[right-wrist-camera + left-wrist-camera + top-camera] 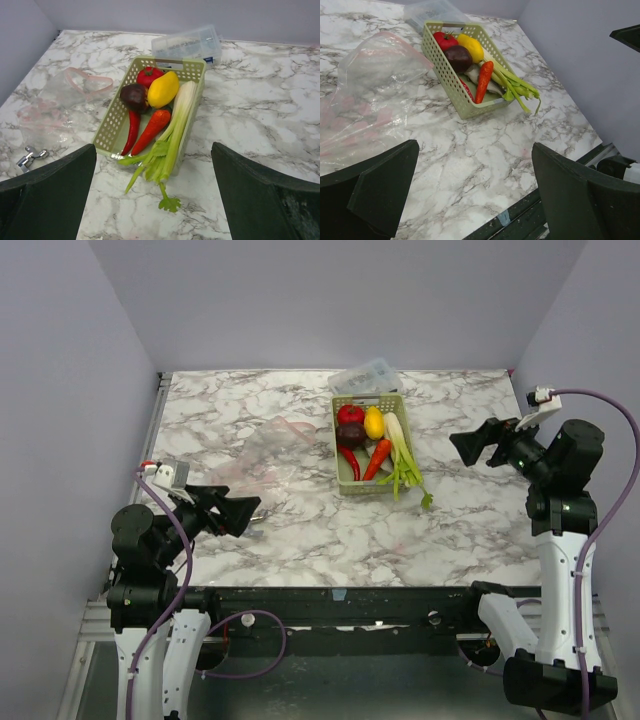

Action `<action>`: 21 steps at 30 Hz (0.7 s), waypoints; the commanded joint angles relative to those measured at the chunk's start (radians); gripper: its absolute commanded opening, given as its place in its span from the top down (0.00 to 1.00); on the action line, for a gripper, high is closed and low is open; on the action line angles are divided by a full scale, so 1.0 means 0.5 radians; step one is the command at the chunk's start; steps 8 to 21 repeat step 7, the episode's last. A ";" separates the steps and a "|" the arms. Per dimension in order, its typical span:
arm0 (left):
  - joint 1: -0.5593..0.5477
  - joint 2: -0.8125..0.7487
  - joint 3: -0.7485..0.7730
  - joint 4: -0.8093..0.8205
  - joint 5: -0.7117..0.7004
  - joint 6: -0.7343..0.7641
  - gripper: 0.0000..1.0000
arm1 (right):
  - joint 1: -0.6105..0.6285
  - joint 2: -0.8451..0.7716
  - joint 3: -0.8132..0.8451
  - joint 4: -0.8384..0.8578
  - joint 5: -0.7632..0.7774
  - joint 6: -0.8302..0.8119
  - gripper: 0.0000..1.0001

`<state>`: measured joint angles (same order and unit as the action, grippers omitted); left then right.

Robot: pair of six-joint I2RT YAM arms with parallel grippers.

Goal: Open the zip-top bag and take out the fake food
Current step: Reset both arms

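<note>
Marble table (300, 540), gray walls all around. Clear bag (262, 455) flat and empty on the left side. Toy food (372, 435) in the green basket (337, 455) just beside it (celery (398, 440) poking out over the near end). Left gripper (245, 510) near the bag, right gripper (465, 445) past the basket — both wide open, holding nothing.

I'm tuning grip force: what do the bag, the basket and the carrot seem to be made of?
The zip-top bag: thin, soft clear plastic film, glossy; it lies crinkled and the marbled table shows through. The basket: rigid pale green plastic, matte, its walls moulded with rows of holes. The carrot: probably hard plastic; smooth, slightly shiny orange skin.
</note>
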<state>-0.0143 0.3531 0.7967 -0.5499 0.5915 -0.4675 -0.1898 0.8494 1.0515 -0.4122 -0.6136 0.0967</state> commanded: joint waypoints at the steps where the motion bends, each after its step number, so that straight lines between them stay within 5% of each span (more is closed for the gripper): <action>1: 0.012 -0.005 0.022 -0.014 -0.016 0.022 0.01 | -0.006 -0.027 -0.023 0.035 0.052 0.000 0.00; 21: 0.010 -0.004 -0.002 -0.002 -0.017 0.024 0.01 | -0.008 -0.029 -0.037 0.058 -0.010 0.016 0.00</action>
